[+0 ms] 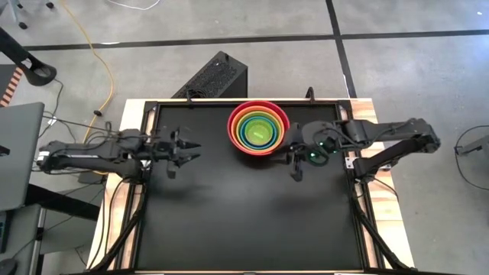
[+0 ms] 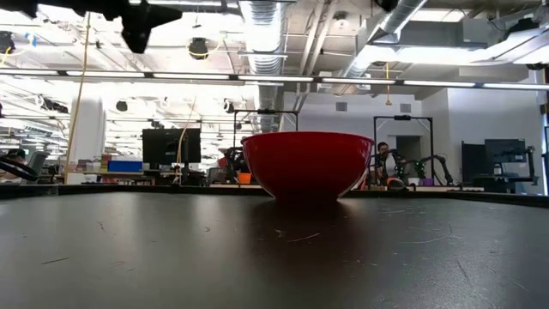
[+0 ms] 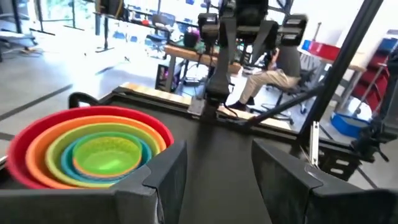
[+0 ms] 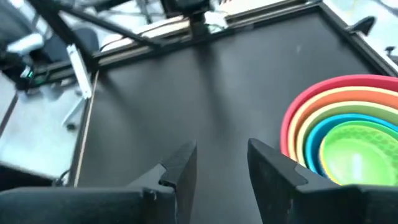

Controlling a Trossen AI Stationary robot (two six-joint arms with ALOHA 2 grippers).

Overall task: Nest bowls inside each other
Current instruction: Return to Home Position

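The bowls (image 1: 258,127) stand nested in one stack at the table's far middle, resting on the base of the big red one (image 2: 307,163); orange, lime-green, blue and a small bright green bowl (image 3: 107,154) sit inside it. My left gripper (image 1: 191,148) hovers open above the table, left of the stack. My right gripper (image 1: 296,169) hangs open just right of and nearer than the stack. Both grippers have nothing between their fingers (image 3: 163,177), (image 4: 181,169).
A black table mat (image 1: 244,214) spreads bare toward the near edge. A black frame rail (image 1: 244,100) runs along the far side. Beyond the table a person sits at a desk (image 3: 277,68).
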